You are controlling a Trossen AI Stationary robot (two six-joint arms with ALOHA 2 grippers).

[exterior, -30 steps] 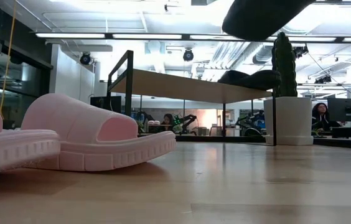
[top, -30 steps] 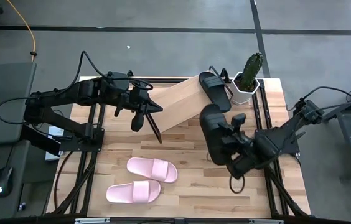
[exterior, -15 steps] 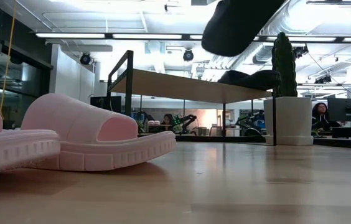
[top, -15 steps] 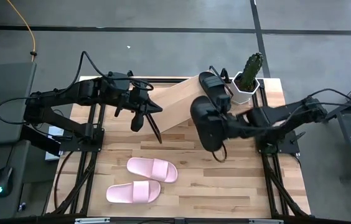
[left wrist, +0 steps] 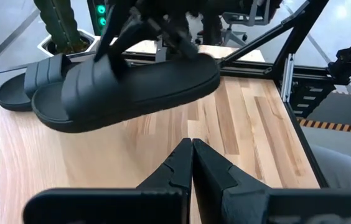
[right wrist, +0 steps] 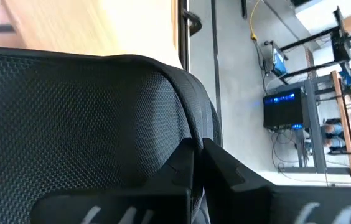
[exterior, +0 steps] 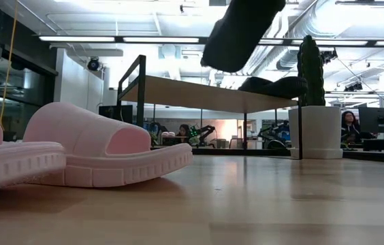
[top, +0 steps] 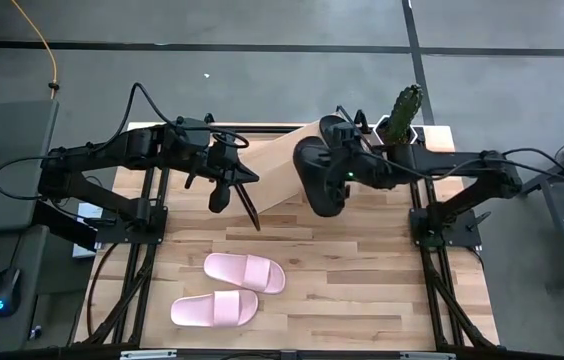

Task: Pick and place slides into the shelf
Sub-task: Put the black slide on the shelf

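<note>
Two pale pink slides [top: 245, 272] [top: 214, 309] lie sole-down on the table's near left. The shelf [top: 284, 168], a light-wood plank on thin dark end panels, stands slanted at the far middle. One black slide [left wrist: 26, 86] rests on its far right end. A second black slide [top: 318, 176] hangs in the air over the shelf's right half, with my right gripper [top: 336, 176] shut on it. My left gripper [left wrist: 192, 149] is shut on nothing and hovers above the shelf's left end, pointing toward the held slide. My right gripper pinches the black slide between its two fingers at the edge of the wide strap [right wrist: 177, 138], as far as the right wrist view shows. It comes from the table's right, slanting down. The slide is lifted clear of shelf and table and is tilted [exterior: 240, 30].
A white pot with a cactus [top: 398, 128] stands at the far right corner, close to the shelf's right end. Bare wood table [top: 362, 290] lies at the near right. Dark frame rails [top: 432, 250] run along both sides.
My right gripper has swung from the table's right middle toward the far edge and left, carrying the black slide over the shelf. The slide has turned and tipped on the way. The pink slides and the slide on the shelf have stayed put.
</note>
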